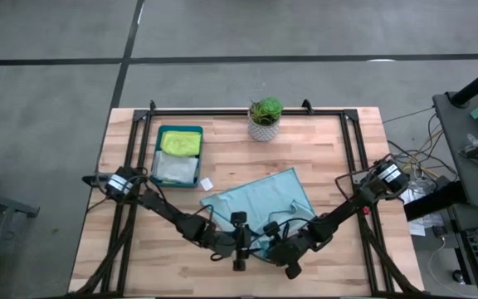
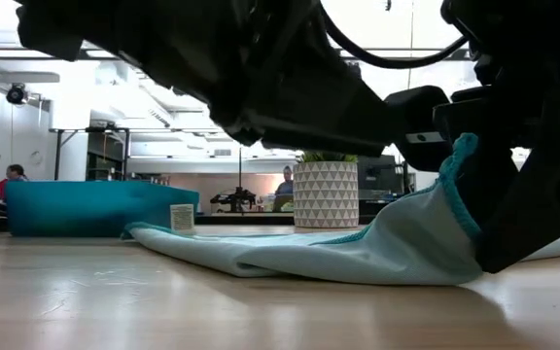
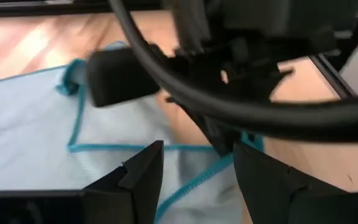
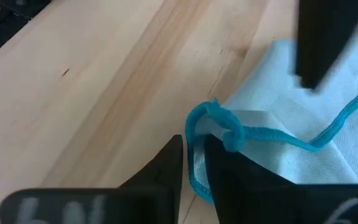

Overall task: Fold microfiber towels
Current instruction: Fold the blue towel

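The light teal towel [image 1: 260,202] is lying in front of the plant pot [image 1: 264,126]. The right gripper [image 4: 194,163] is pinching its near corner. The left gripper [image 3: 197,163] is hanging spread over its edge.

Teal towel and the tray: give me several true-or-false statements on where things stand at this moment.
1. The light teal towel lies spread on the table. True.
2. The tray is empty. False: it holds a lime green cloth and a pale grey cloth.
3. The right gripper has the towel's hem between its fingers. True.
4. The potted plant stands on the towel. False: it stands apart from it, at the table's far edge.
5. The left gripper is shut. False: its fingers stand apart over the towel.
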